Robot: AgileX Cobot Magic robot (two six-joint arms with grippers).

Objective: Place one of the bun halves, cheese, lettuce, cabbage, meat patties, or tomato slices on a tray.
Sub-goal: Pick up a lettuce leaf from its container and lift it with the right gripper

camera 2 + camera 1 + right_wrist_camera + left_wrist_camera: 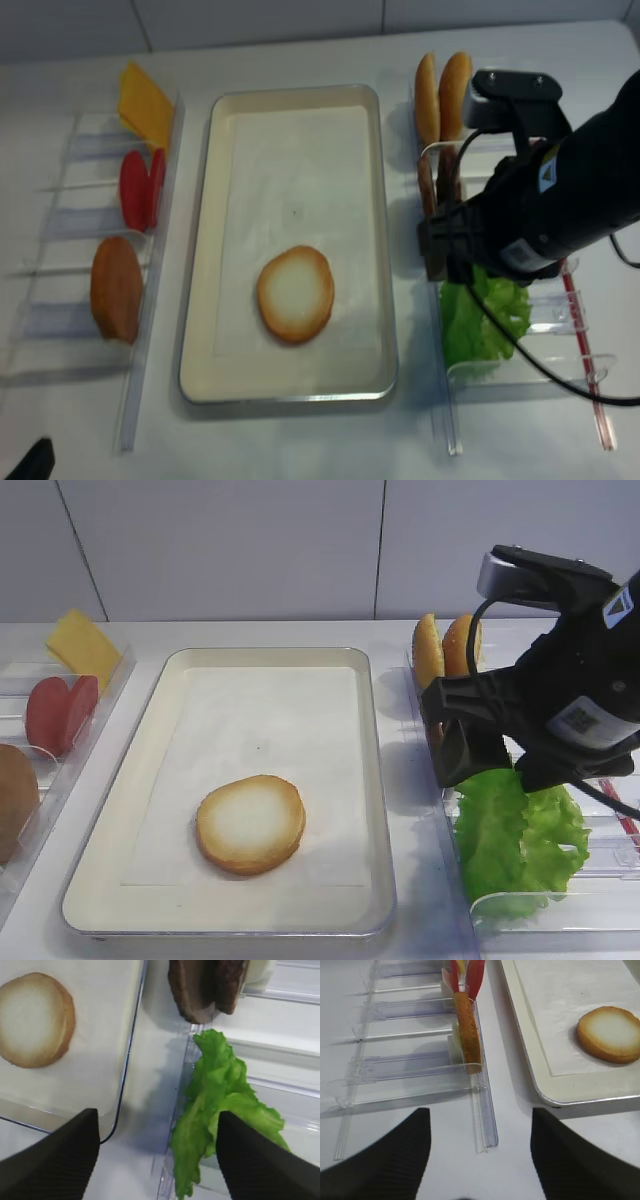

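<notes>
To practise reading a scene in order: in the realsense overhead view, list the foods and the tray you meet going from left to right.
Bun half in the left rack → tomato slices → tray with a bun half on it → lettuce.

The tray [375, 810] sits in the middle with one bun half [250, 823] lying cut face up on its liner, toward the near end. Left of it is a rack [140, 330] holding cheese [83, 646] at the back, then tomato slices [62, 712], then another bun [117, 288] nearest. The right rack [447, 415] has two buns [445, 646] at the back, patties [207, 985] next, and lettuce [518, 832] in front.
</notes>
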